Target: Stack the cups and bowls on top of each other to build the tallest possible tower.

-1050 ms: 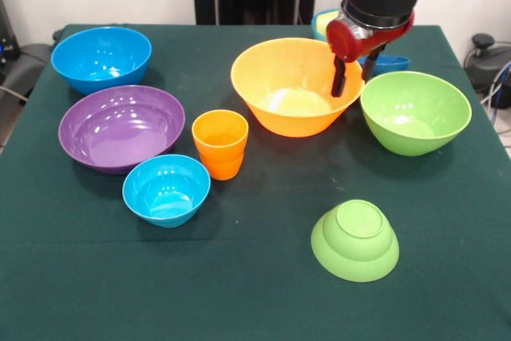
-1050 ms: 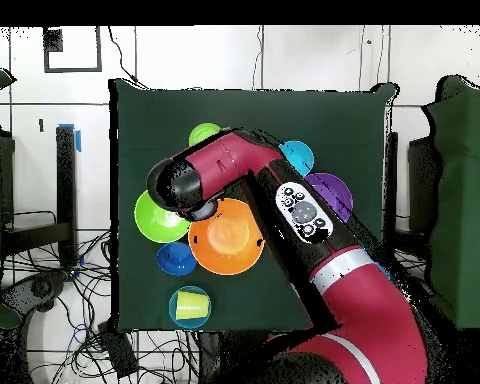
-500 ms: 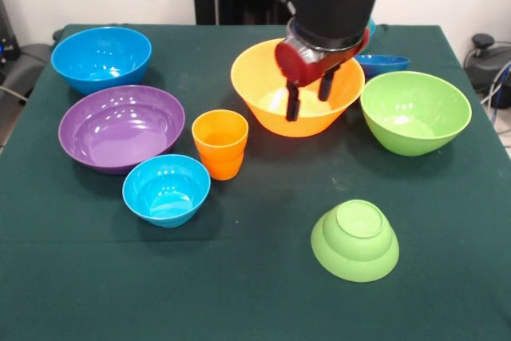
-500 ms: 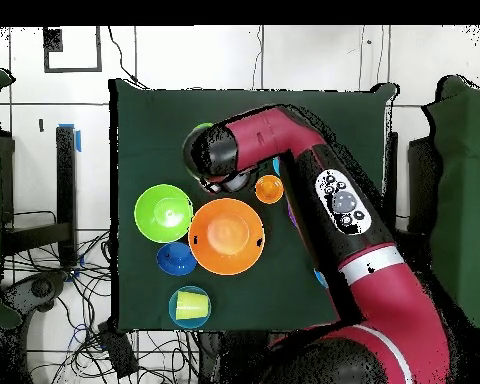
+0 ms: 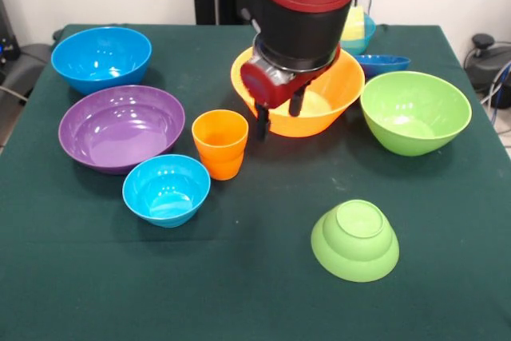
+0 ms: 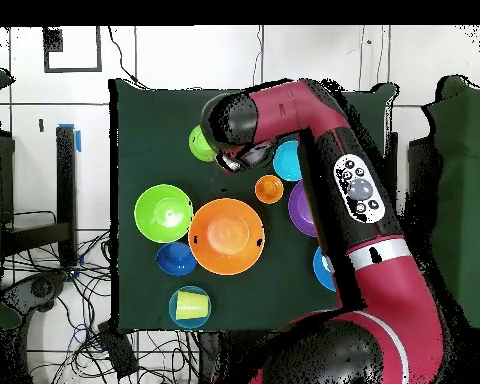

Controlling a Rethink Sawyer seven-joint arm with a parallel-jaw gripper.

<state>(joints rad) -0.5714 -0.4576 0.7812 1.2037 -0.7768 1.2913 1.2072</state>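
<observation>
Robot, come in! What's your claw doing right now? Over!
Claw open, empty, hanging beside the orange cup. Big orange bowl right behind it. Nothing stacked on the cup yet. Over.

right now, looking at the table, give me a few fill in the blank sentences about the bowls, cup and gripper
1. The small lime green bowl lies ____ side up.
2. The orange cup stands between the large orange bowl and the large ____ bowl.
3. The gripper hangs with its fingers ____, holding nothing.
4. The pale yellow cup sits inside a light ____ bowl.

Missing words: bottom; purple; open; blue
</observation>
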